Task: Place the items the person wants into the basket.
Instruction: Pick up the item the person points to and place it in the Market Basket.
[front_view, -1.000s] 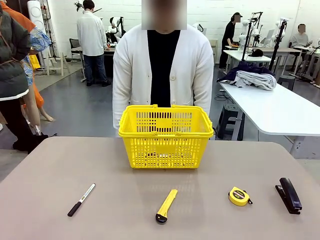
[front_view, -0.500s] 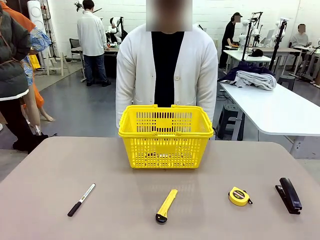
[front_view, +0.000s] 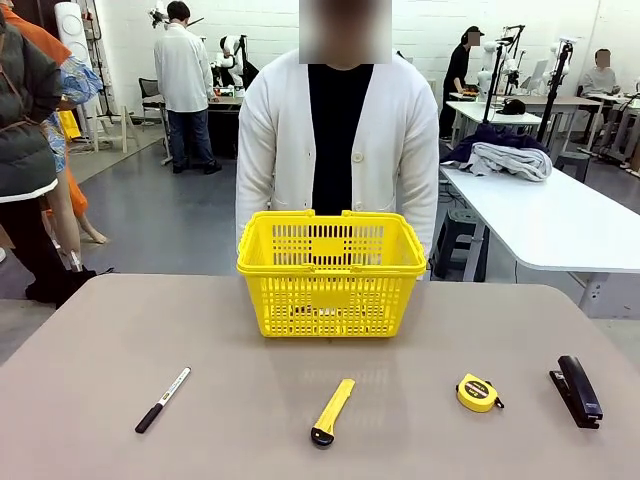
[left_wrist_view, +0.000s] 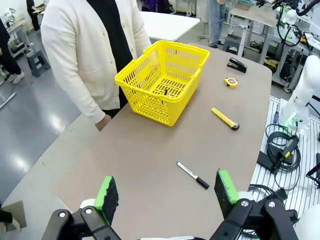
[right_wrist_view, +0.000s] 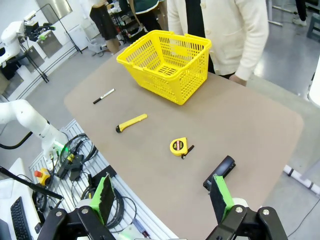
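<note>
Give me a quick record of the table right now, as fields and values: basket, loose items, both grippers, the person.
basket: yellow, upright, far middle of table; small dark item inside
near row, left to right: marker, utility knife, tape measure, stapler
left gripper: open, empty, above table
right gripper: open, empty, above table
person: standing behind basket, arms down

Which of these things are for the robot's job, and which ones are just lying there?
Probably for the job:
- yellow basket
- tape measure
- black stapler
- person in the white cardigan, who chooses

Probably just lying about:
- black-and-white marker
- yellow utility knife
- heap of clothes on the side table
</note>
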